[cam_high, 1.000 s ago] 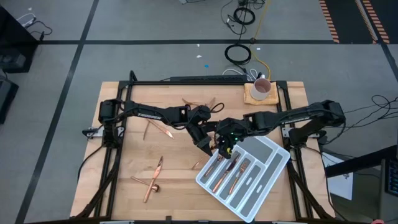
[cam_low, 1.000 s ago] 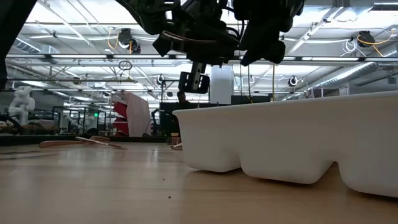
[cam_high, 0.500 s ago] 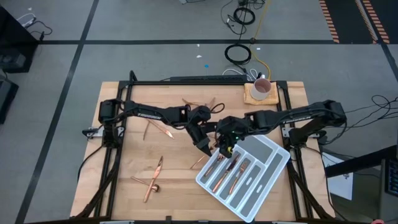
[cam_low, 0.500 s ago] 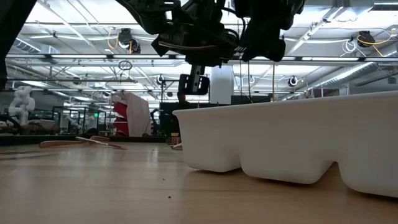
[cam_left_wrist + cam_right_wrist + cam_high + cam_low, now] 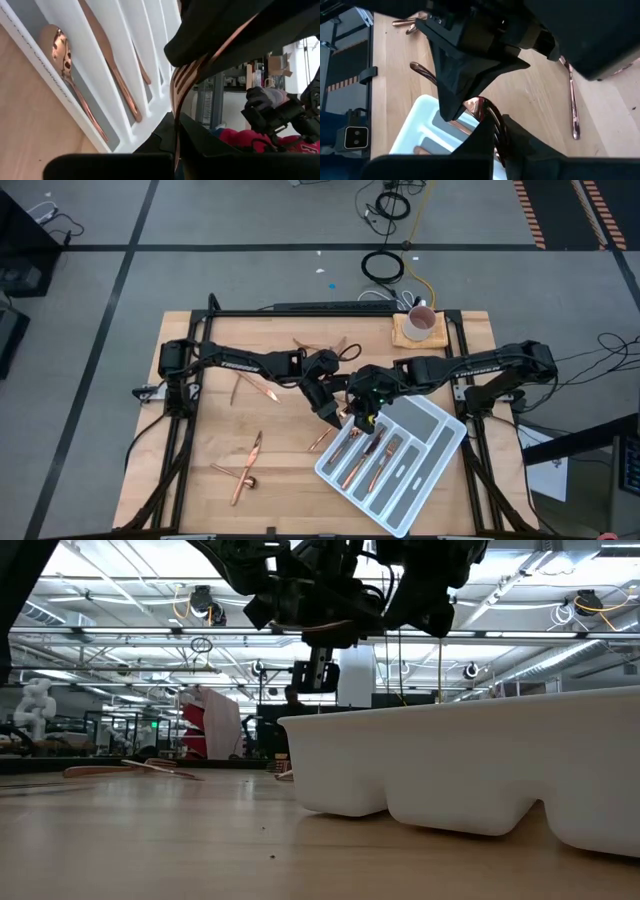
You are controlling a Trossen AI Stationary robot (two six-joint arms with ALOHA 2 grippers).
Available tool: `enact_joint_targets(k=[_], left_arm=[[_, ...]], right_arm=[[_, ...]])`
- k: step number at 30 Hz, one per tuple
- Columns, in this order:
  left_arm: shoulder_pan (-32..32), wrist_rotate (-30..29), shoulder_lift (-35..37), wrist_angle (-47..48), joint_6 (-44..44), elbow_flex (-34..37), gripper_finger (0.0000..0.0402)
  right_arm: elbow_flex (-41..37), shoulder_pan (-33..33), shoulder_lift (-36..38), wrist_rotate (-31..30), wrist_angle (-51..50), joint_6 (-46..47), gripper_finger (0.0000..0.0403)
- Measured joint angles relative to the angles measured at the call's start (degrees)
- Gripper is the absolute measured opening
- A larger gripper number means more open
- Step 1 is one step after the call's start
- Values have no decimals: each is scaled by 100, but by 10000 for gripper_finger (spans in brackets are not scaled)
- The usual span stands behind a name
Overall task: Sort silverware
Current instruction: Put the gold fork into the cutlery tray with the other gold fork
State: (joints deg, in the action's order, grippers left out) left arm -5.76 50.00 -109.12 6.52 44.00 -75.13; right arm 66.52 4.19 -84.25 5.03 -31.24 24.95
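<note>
Left wrist view: left gripper (image 5: pixel 176 131) and right gripper (image 5: pixel 496 131) both clamp one copper fork (image 5: pixel 181 82) above the divided tray (image 5: pixel 430 442).

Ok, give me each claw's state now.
Left claw: shut on the fork.
Right claw: shut on the same fork.

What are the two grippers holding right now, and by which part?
Both grippers are shut on one copper fork above the tray: the left gripper on the handle, the right gripper apparently near the tine end, its exact spot hidden.
</note>
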Motion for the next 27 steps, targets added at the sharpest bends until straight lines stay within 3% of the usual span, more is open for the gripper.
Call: enact_joint_targets(k=[10,22,27], left_arm=[[-22,-274,0,25,-443,0,38],[-22,29,33,23,-1283,0,153],[-61,146,37,483,-1332,0,196]], right_arm=[[0,3,4,-87,-23,-191,0],[0,0,2,-48,-96,-238,0],[-2,0,0,215,-235,-254,0]])
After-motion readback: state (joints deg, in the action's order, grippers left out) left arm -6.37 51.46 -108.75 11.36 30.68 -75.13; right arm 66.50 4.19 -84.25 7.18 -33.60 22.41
